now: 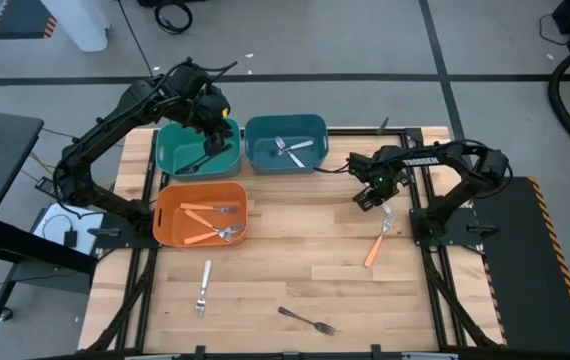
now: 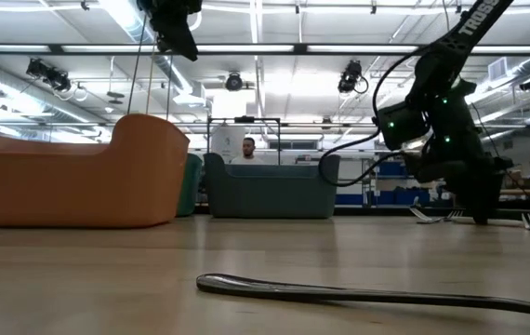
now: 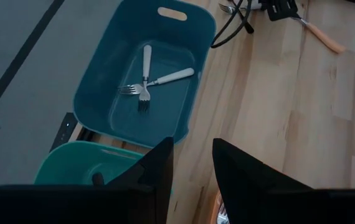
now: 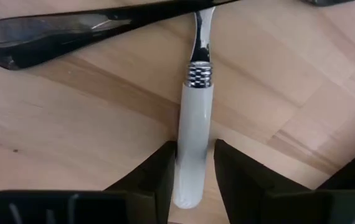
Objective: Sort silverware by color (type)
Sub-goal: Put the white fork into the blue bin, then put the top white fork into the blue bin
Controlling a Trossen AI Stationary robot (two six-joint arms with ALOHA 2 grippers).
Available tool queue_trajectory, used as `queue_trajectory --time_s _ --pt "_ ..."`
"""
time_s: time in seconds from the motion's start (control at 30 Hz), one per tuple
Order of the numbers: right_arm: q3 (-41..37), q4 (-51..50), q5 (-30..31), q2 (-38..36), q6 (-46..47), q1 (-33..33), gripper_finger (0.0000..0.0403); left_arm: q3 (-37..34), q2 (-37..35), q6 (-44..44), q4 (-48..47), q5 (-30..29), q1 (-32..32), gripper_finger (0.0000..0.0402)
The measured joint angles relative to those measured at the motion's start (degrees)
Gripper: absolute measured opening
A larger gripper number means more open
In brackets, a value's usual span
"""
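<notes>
Three forks lie loose on the near part of the surface: a black fork closest to the front edge, a white-handled fork a little farther back on the left, and an orange-handled fork on the right.

Just behind that orange-handled fork, the right claw is down at the wood. It sits over the handle end of a white-handled fork, which lies flat on the surface. Whether it grips that handle or is released, I cannot tell. A dark fork crosses the white one's metal neck.

Level with it on the left stands the orange bin, with several orange-handled forks inside.

Farther back, the green bin holds two black pieces. The blue bin beside it holds two white-handled forks, crossed at the tines. The left claw hangs above the green bin, released and empty.

Beyond the surface, a person sits in the room.
</notes>
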Motion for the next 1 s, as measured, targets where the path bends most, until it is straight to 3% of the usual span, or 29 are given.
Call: queue_trajectory --time_s 0.2,0.47,0.57,0.83,1.0 --pt "-0.2 -0.1 0.4 -0.5 0.0 -0.1 0.0057 0.0 0.0 0.0 0.0 0.0 0.0 0.0121" --pt "1.0 -3.4 0.5 -1.6 -0.4 -0.2 0.0049 0.0 0.0 0.0 0.0 0.0 0.0 0.0121" --pt "1.8 -6.9 0.4 -3.5 -1.4 -0.2 0.0005 0.0 0.0 0.1 0.0 0.0 0.0 0.0121" --pt "2.4 -10.8 -1.1 -9.6 -0.8 -0.5 0.0002 0.0 0.0 0.1 0.0 0.0 0.0 0.0121" --pt "2.4 -4.5 -2.1 -10.1 -0.7 -1.0 0.0009 0.0 0.0 0.2 0.4 0.0 0.0 0.0121"
